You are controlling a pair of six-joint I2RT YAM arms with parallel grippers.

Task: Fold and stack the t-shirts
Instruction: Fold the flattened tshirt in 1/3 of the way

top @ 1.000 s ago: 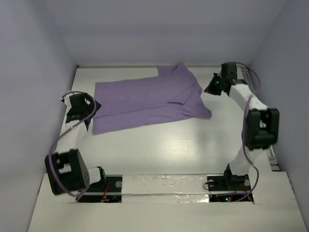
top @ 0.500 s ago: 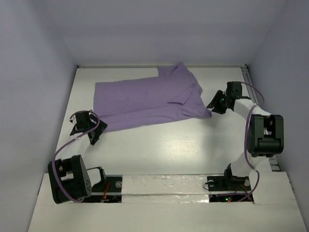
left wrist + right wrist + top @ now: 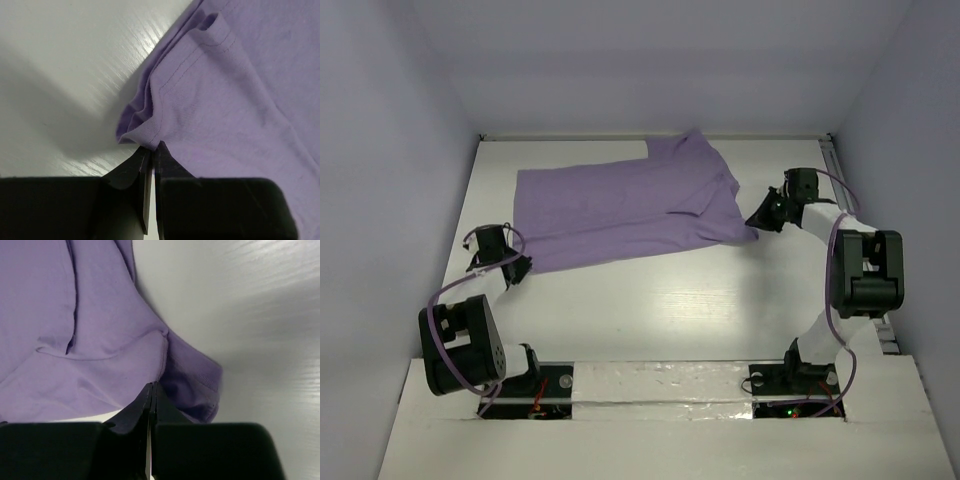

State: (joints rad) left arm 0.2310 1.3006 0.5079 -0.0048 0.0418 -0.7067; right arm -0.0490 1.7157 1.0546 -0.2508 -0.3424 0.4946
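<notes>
A lavender t-shirt (image 3: 620, 205) lies partly folded across the far half of the white table, with a sleeve flap folded over near its right end. My left gripper (image 3: 517, 266) sits low at the shirt's near-left corner. In the left wrist view its tips (image 3: 154, 148) are shut, pinching the bunched hem of the t-shirt (image 3: 240, 100). My right gripper (image 3: 756, 221) is at the near-right corner. The right wrist view shows its tips (image 3: 152, 386) shut on a seam of the t-shirt (image 3: 100, 340), where the cloth folds over.
White walls enclose the table (image 3: 670, 300) on the left, back and right. A metal rail (image 3: 832, 150) runs along the right edge. Both arm bases sit on a raised white strip (image 3: 660, 385) at the near edge.
The left gripper came forward and down to the shirt's near-left corner and shut on it. The right gripper dropped from the far right to the near-right corner, opened briefly and shut.
</notes>
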